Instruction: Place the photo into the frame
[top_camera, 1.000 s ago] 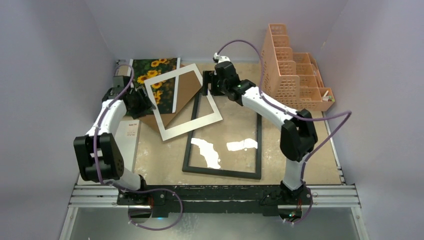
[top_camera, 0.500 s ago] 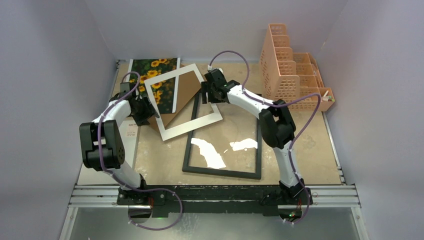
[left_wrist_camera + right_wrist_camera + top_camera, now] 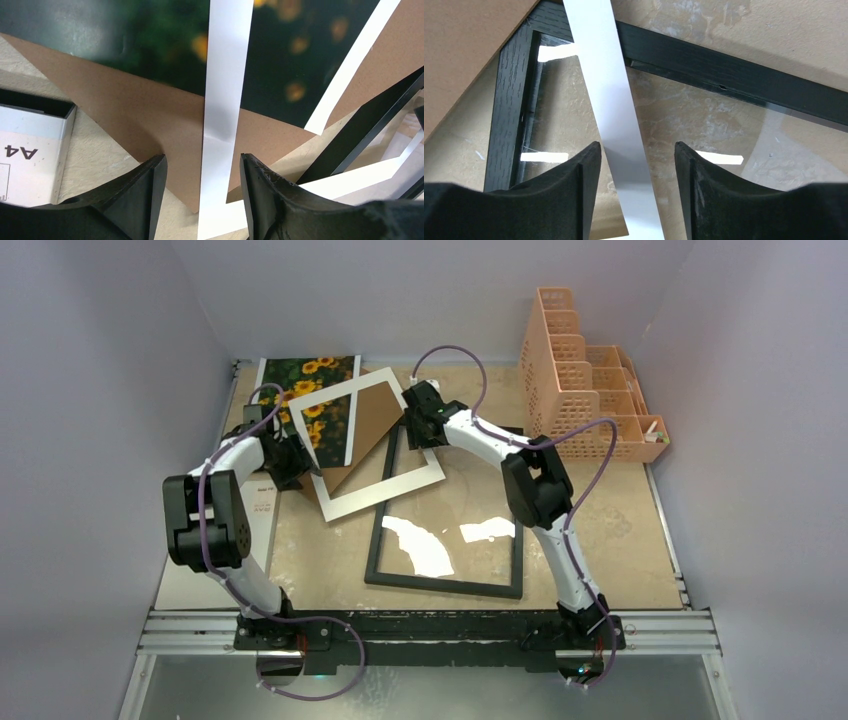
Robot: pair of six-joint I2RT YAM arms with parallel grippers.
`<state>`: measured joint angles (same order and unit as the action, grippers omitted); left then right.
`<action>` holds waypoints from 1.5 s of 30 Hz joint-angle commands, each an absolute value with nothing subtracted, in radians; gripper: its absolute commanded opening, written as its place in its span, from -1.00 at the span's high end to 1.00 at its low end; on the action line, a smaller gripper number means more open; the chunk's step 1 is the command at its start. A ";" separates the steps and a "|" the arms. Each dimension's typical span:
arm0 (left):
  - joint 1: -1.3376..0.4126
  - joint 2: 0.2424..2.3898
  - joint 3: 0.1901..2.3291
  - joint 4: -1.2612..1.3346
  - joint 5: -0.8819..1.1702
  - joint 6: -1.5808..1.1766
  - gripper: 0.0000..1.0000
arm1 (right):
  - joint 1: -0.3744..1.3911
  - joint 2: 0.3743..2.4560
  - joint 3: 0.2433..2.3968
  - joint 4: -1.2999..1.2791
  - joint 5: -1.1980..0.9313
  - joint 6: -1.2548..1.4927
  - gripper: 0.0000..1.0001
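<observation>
The sunflower photo [image 3: 305, 373] lies at the back left, partly on a brown board [image 3: 368, 420] and under a white mat border [image 3: 412, 478]. The black frame [image 3: 446, 585] with its glass lies mid-table, its far left corner under the mat. My left gripper [image 3: 297, 462] is open at the mat's left side. In the left wrist view its jaws [image 3: 202, 160] straddle the white strip [image 3: 220, 100] over the board [image 3: 125, 115], the photo [image 3: 165, 45] beyond. My right gripper [image 3: 415, 426] is open, straddling the mat's right strip [image 3: 604, 85] above the frame [image 3: 724, 70].
A peach mesh organizer [image 3: 590, 390] stands at the back right. A flat white A4 paper pack [image 3: 258, 515] lies along the left side, also in the left wrist view [image 3: 25, 150]. Grey walls enclose the table on three sides.
My right gripper has moved down onto the mat's right strip, its elbow folding in. My left gripper has moved down to the mat's left strip. The mat, photo and frame have not moved.
</observation>
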<state>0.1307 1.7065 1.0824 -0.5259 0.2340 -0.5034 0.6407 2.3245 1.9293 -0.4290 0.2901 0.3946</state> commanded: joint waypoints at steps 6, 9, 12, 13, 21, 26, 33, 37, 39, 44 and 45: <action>0.149 1.725 1.158 -0.505 0.280 -0.480 -0.15 | 0.645 2.310 1.946 -0.459 0.354 0.370 0.10; 0.150 1.724 1.167 -0.509 0.287 -0.482 -0.15 | 0.645 2.301 1.936 -0.461 0.354 0.370 0.21; 0.152 1.720 1.178 -0.516 0.288 -0.482 -0.15 | 0.648 2.287 1.932 -0.479 0.353 0.371 0.28; 0.152 1.716 1.179 -0.518 0.288 -0.482 -0.15 | 0.650 2.275 1.928 -0.481 0.351 0.371 0.30; 0.152 1.699 1.192 -0.532 0.318 -0.490 -0.15 | 0.651 2.143 1.808 -0.522 0.327 0.426 0.33; 0.152 1.685 1.196 -0.539 0.338 -0.495 -0.15 | 0.652 1.999 1.672 -0.550 0.295 0.449 0.30; 0.152 1.683 1.192 -0.534 0.362 -0.503 -0.15 | 0.650 1.833 1.473 -0.586 0.271 0.473 0.29; 0.150 1.683 1.182 -0.530 0.380 -0.508 -0.15 | 0.649 1.761 1.368 -0.632 0.299 0.512 0.29; 0.150 1.683 1.176 -0.527 0.388 -0.510 -0.15 | 0.649 1.720 1.316 -0.655 0.319 0.545 0.29; 0.141 1.680 1.166 -0.521 0.398 -0.512 -0.15 | 0.645 1.610 1.181 -0.708 0.387 0.643 0.28; 0.138 1.680 1.165 -0.519 0.400 -0.513 -0.15 | 0.642 1.583 1.155 -0.722 0.397 0.669 0.28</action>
<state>0.1436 1.7237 1.1561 -0.5400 0.3710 -0.5056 0.6472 1.6936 1.2194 -0.6357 0.3199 0.5537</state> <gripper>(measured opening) 0.574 0.358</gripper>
